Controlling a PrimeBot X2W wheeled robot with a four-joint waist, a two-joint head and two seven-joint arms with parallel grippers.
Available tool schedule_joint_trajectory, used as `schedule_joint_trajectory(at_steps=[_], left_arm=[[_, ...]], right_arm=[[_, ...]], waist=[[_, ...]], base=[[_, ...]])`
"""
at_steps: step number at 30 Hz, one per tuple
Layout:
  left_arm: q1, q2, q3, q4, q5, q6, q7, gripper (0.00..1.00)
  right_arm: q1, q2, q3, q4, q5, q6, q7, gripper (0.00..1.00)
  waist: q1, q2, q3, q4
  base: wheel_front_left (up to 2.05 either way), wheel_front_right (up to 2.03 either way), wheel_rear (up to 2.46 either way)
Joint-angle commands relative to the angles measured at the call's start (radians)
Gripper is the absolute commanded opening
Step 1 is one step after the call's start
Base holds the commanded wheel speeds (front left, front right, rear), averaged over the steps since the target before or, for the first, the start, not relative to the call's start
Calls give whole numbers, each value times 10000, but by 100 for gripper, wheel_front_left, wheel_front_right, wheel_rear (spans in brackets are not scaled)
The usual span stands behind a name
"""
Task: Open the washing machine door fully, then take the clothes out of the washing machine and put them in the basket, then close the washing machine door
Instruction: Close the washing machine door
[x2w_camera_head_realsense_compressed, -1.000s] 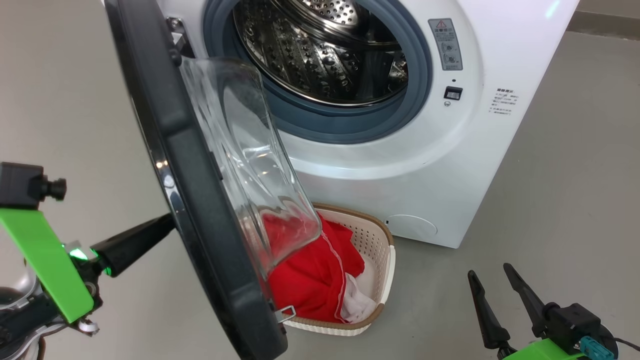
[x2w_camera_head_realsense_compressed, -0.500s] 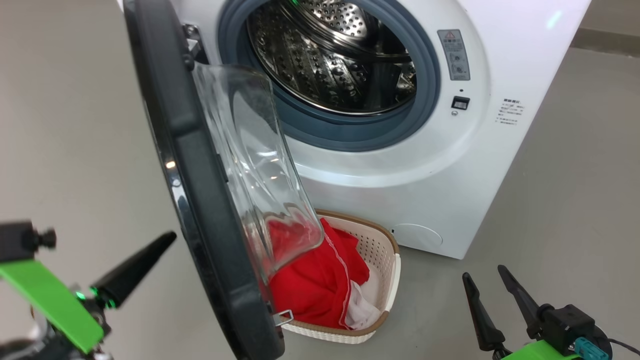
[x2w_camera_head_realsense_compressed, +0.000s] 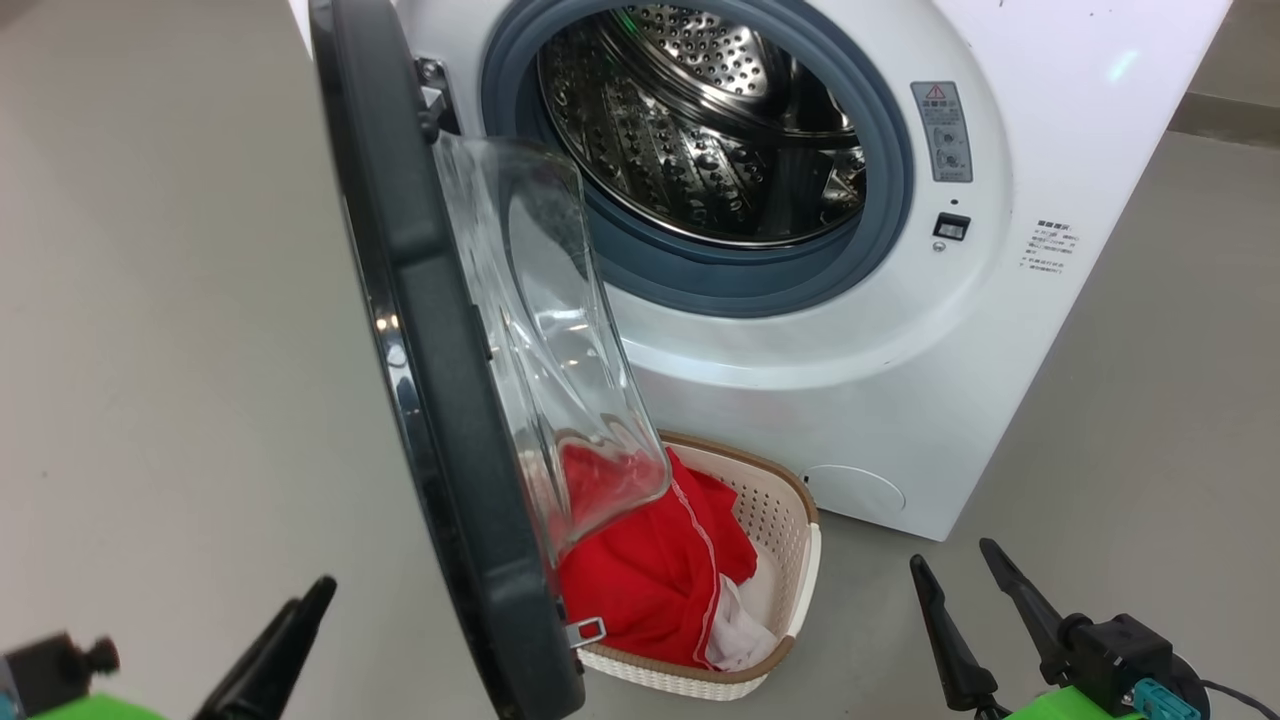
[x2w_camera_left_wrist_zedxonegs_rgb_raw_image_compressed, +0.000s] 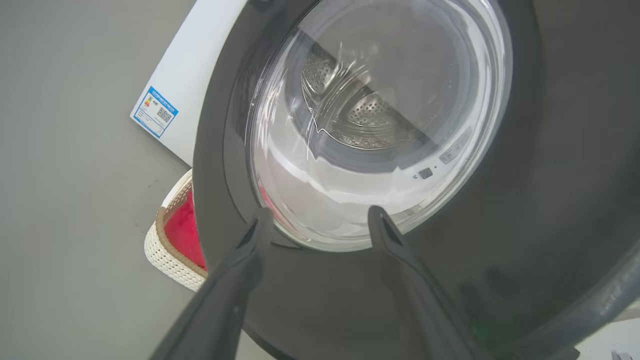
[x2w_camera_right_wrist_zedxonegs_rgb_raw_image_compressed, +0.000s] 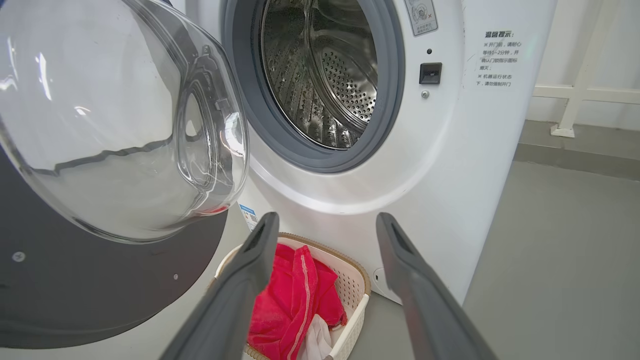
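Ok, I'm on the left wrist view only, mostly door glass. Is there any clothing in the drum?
Observer: The head view shows bare steel in the drum, with no red cloth in the part visible.
Operator: Are my left fingers touching the door?
Observer: No. In the head view the left gripper stands apart from the washing machine door, with floor between them.
Operator: And my right gripper?
Observer: The right gripper is open and holds nothing, low to the right of the basket, touching neither it nor the machine.
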Motion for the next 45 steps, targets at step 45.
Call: schedule_joint_trajectory(at_steps=[45], left_arm=[[1476, -4813, 4645, 558, 12371, -69, -3174, 100]], right_arm=[[-230, -7, -13, -289, -101, 63, -67, 100]], waist=[[0, -1, -141, -452]], base=[[0, 0, 0]])
